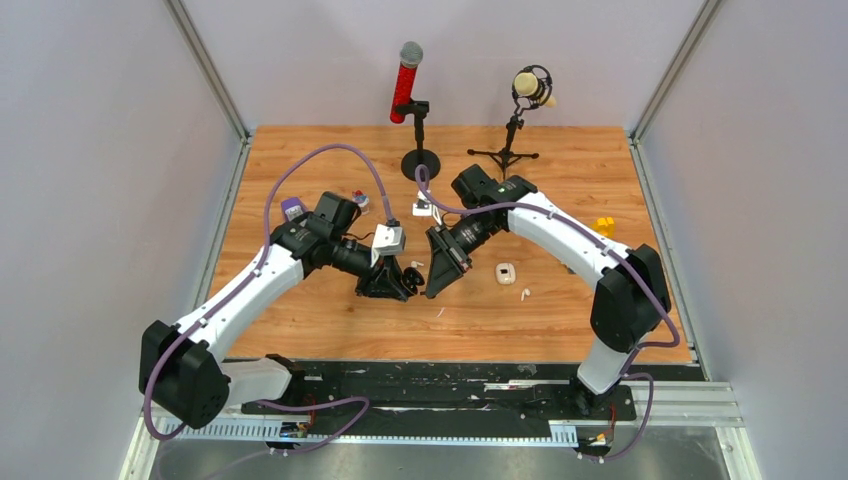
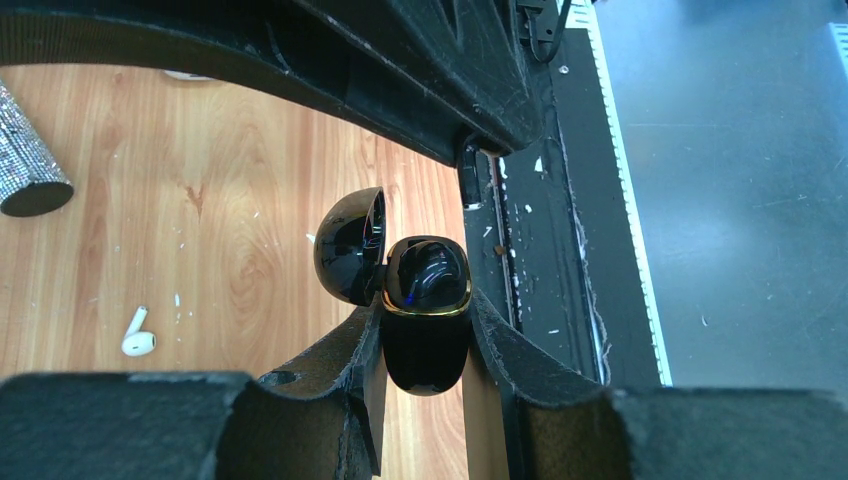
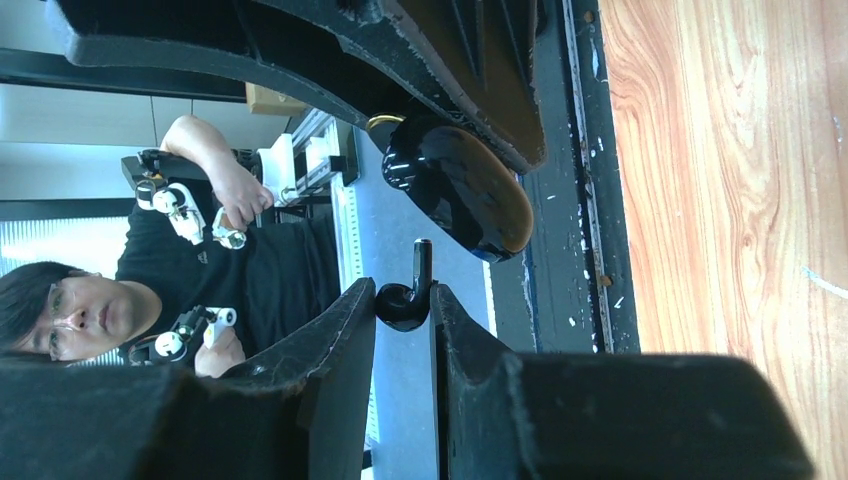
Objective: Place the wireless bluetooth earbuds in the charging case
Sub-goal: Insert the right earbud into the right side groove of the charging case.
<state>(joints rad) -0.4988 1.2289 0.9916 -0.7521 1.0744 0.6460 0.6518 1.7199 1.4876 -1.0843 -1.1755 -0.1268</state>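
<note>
Grey walls are closing in the wooden table on the left, back and right, and a black rail is running along its near edge. Bare board is lying open in front of both grippers and toward the left wall. By the left arm's elbow a small purple item is sitting on the wood. The left arm is reaching inward from its near-left base, bent at the elbow, with the left gripper pointing toward mid-table. Its fingers are clamping the body of the black charging case, which is being held off the surface with its gold-rimmed mouth showing and its lid swung open. A white earbud is lying loose on the wood, well apart from the case. At the back a red microphone and a cream microphone are standing on their stands. The right gripper is facing the left one, tips near each other. It is pinching a black earbud, stem upward, near the glossy case but apart from it. The right arm is arching in from its near-right base. To its side a white case is resting on the board with a second white earbud just beside it, and a yellow item is sitting near the right edge
</note>
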